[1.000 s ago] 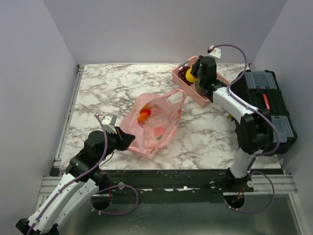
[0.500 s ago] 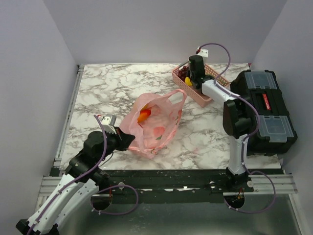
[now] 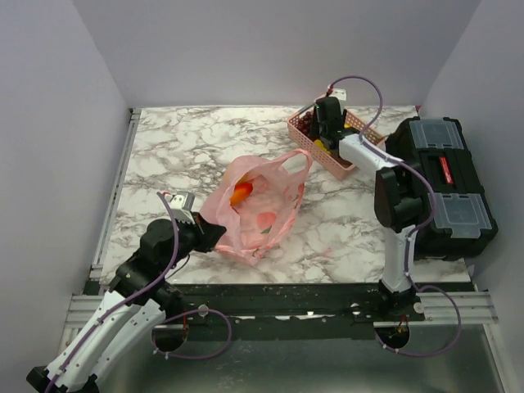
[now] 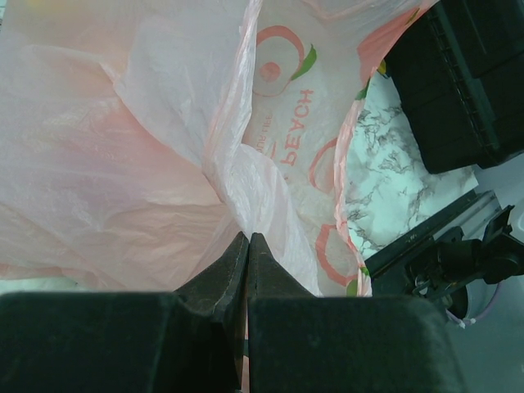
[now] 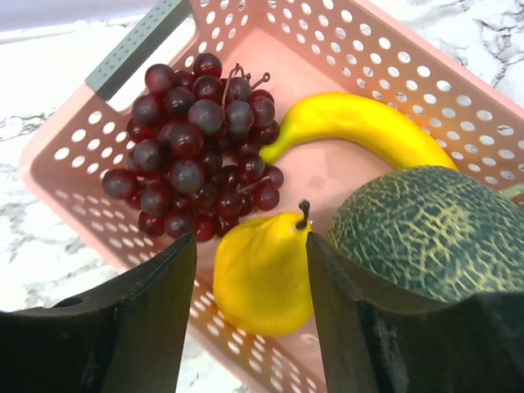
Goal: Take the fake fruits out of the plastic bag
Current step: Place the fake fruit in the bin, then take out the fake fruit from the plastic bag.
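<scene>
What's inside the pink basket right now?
Grape bunch, banana, yellow pear and green melon lie in the basket. Anything beneath the melon or behind the right gripper is hidden.

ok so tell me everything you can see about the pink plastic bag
The plastic bag is thin, crinkled, translucent pink film printed with peach motifs and the word PEACH. It lies slumped near the middle of the marble table, its mouth gaping upward and a loop handle arching at the far side. An orange fruit shows inside. The left pincer, shut, pinches a fold at the bag's near-left end.
</scene>
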Robot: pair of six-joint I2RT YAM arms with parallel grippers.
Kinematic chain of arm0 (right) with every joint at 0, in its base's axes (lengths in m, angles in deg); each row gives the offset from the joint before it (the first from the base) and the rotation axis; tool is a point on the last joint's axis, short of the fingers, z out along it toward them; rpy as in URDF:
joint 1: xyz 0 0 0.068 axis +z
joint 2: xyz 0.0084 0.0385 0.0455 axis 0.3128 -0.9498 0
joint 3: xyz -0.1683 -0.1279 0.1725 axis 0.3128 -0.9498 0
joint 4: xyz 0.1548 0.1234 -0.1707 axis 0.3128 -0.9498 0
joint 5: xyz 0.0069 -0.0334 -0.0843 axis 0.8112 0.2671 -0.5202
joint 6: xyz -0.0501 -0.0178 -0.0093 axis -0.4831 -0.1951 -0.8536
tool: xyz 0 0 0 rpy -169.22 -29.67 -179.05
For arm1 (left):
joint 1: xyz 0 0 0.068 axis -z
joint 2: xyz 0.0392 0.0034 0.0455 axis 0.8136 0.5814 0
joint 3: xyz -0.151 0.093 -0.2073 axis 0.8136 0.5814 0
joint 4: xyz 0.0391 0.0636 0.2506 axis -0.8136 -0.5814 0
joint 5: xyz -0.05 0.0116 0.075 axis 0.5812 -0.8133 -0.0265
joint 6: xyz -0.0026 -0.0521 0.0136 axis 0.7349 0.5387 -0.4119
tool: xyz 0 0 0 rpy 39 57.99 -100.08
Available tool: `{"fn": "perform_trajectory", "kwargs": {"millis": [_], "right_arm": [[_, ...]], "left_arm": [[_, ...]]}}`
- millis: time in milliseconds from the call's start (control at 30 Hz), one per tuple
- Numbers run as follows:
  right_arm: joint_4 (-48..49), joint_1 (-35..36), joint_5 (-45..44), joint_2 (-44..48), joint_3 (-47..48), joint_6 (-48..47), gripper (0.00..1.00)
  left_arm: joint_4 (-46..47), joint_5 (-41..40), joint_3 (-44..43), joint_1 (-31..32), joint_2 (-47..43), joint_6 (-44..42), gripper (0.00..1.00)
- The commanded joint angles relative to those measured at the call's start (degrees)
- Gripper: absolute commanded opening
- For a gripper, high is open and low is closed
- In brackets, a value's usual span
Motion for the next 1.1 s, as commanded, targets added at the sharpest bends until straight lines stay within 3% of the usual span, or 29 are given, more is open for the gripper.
{"fn": "perform_trajectory", "kwargs": {"millis": [0, 200, 400, 600, 833, 967, 1067], "right_arm": [[-1.3, -0.1, 2.4, 7.5, -4.0, 0.5, 0.60], [-0.9, -0.1, 6.2, 15.7, -13.6, 4.8, 0.61], [6.2, 0.1, 21.3, 25.2, -30.5, 10.3, 0.61], [9.4, 1.3, 28.7, 34.9, -43.0, 12.4, 0.62], [10.3, 2.9, 33.1, 51.2, -56.8, 15.8, 0.63], [14.0, 4.3, 40.7, 61.3, -64.8, 20.2, 0.64], [16.8, 8.9, 38.2, 68.5, -70.3, 23.2, 0.65]], "left_arm": [[0.9, 0.7, -1.3, -0.3, 0.6, -0.1, 0.00], [0.5, 0.6, -1.1, -0.2, 1.3, -0.6, 0.00], [-2.1, -0.6, 0.2, -0.3, 0.8, 0.1, 0.00], [-3.8, -3.0, 1.7, -0.3, -1.7, 2.0, 0.00], [-3.0, -3.4, 2.8, -0.3, -2.5, 3.3, 0.00], [-3.5, -3.3, 3.2, -0.2, -2.7, 3.3, 0.00], [-3.4, -3.4, 3.5, -0.3, -2.4, 3.0, 0.00]]}}
